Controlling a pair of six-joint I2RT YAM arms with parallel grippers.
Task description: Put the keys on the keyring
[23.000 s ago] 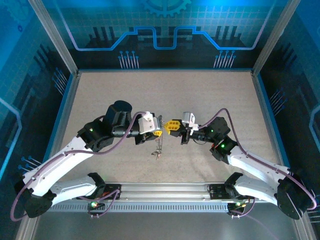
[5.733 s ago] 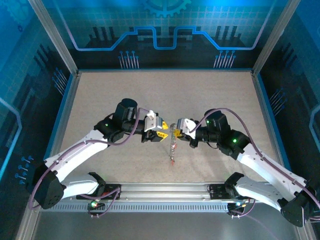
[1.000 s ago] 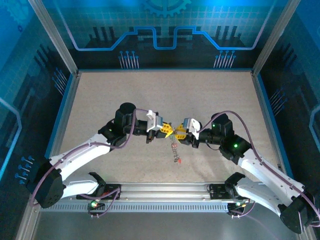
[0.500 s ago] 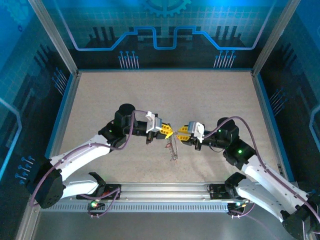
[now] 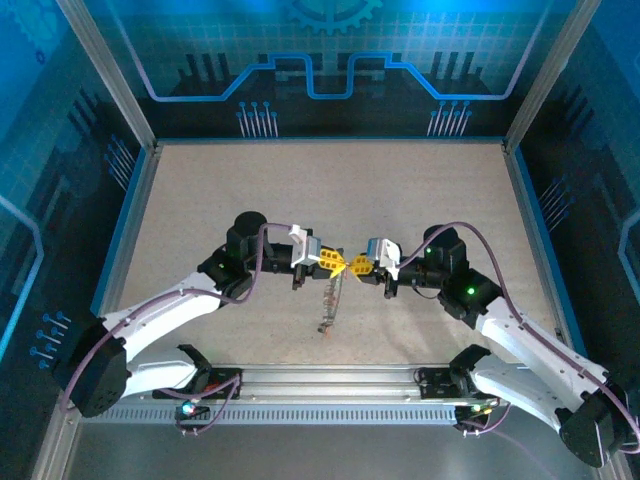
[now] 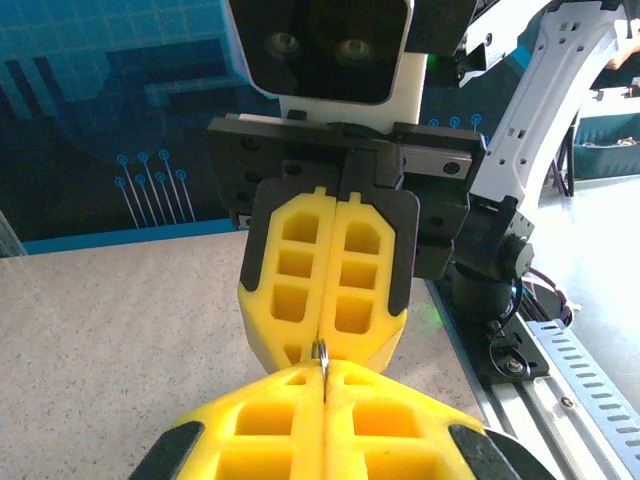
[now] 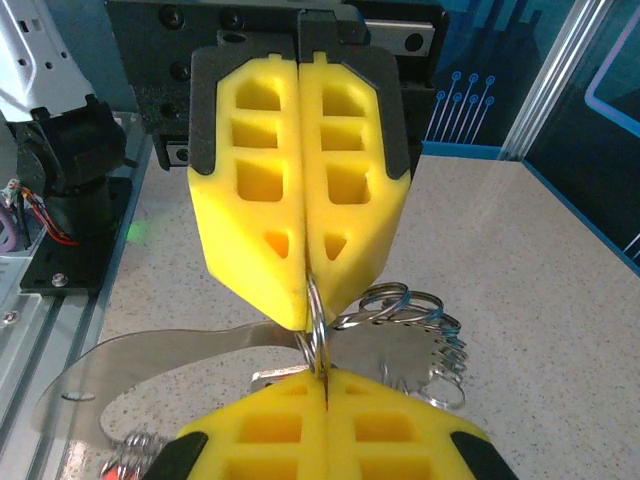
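table (image 5: 250,180): speckled, beneath
left gripper (image 5: 342,266): clamped on keyring (image 7: 316,335)
right gripper (image 5: 354,268): clamped opposite, tips meeting
keys (image 5: 327,305): silvery bunch, dangling

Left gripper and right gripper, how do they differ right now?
The left gripper reaches in from the left; the right gripper from the right, so they point at each other. In the top view the keys hang from where the two tips meet. Both are shut, pinching the same ring.

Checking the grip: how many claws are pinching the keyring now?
2. The left claw and the right claw meet tip to tip above mid-table, both shut on the keyring.
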